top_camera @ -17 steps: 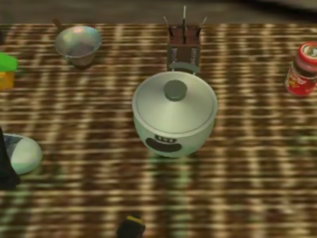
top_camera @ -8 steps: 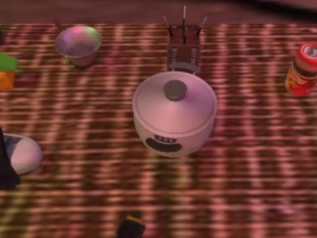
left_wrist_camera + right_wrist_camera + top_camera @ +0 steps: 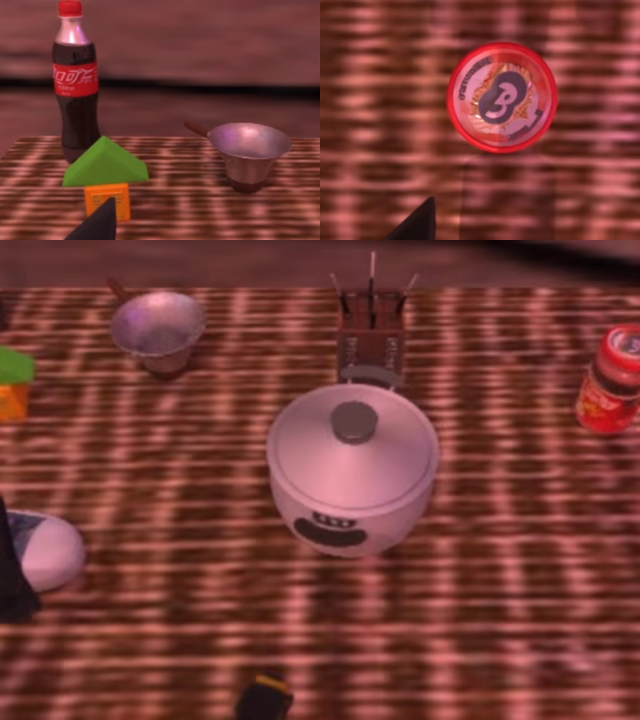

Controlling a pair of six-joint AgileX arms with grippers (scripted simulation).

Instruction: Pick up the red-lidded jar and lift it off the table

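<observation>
The red-lidded jar [image 3: 608,380] stands upright on the surface [image 3: 500,580] at about three o'clock in the top view, near the right edge and well apart from the big lidded pot [image 3: 352,470] at the centre. It is not yet lifted.

The right wrist view looks straight down on the jar's lid [image 3: 502,97], which probably means the right arm hangs above it so as to come down squarely for a grip. Of the right hand only one dark fingertip [image 3: 417,222] shows, clear of the lid and touching nothing; I cannot tell how far that hand is open.

The left arm [image 3: 12,575] is parked at nine o'clock, beside a pale rounded object [image 3: 45,550]. Its view faces the cola bottle [image 3: 76,80], the orange box with green top [image 3: 106,180] and the metal bowl [image 3: 248,152], none being handled. Its hand likewise shows only a fingertip [image 3: 100,225], so its opening is unclear.
</observation>
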